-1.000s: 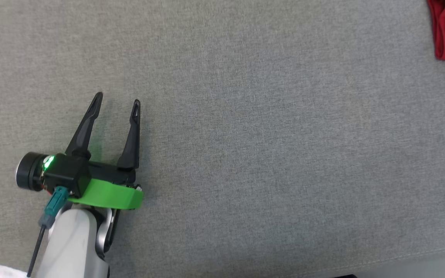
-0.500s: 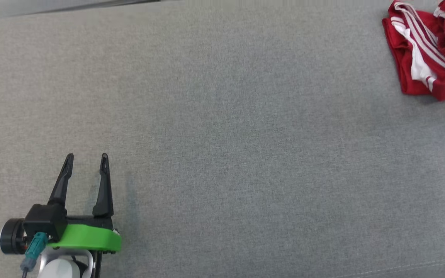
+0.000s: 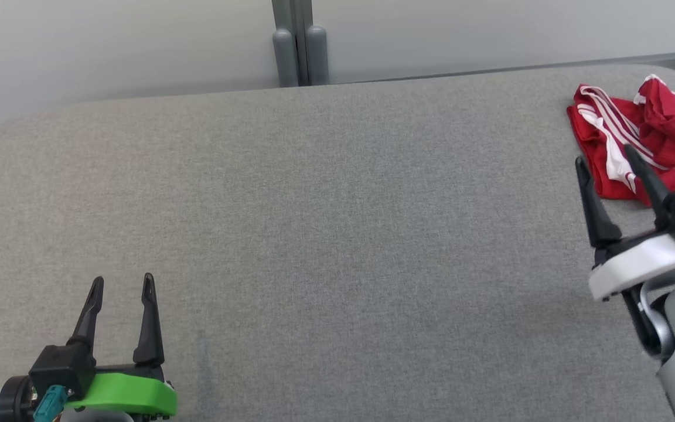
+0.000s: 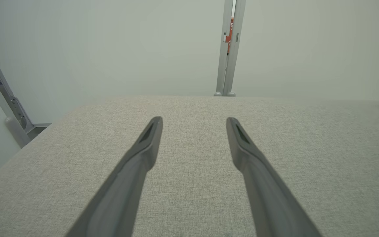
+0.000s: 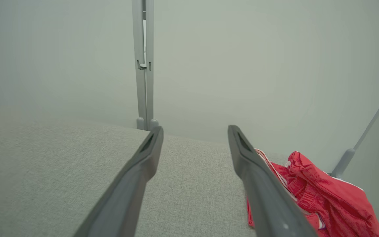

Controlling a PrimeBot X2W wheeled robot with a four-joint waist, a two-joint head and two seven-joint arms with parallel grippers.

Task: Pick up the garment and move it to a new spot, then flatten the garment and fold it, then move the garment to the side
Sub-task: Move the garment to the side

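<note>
One red white-striped garment (image 3: 665, 123), crumpled at the tabletop's (image 3: 337, 234) far right corner; my right gripper (image 3: 604, 155), fingers apart and empty, sits just short of it, left gripper (image 3: 123, 279) likewise apart near the front left corner: I judge the garment is already moved to the side and let go.

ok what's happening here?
Late stage. The red garment lies crumpled at the far right corner of the grey table, already moved to the side and let go. The right gripper is open beside it with nothing between its fingers. One finger overlaps the cloth in the head view, so contact is unclear. The left gripper is open and empty at the near left.
</note>
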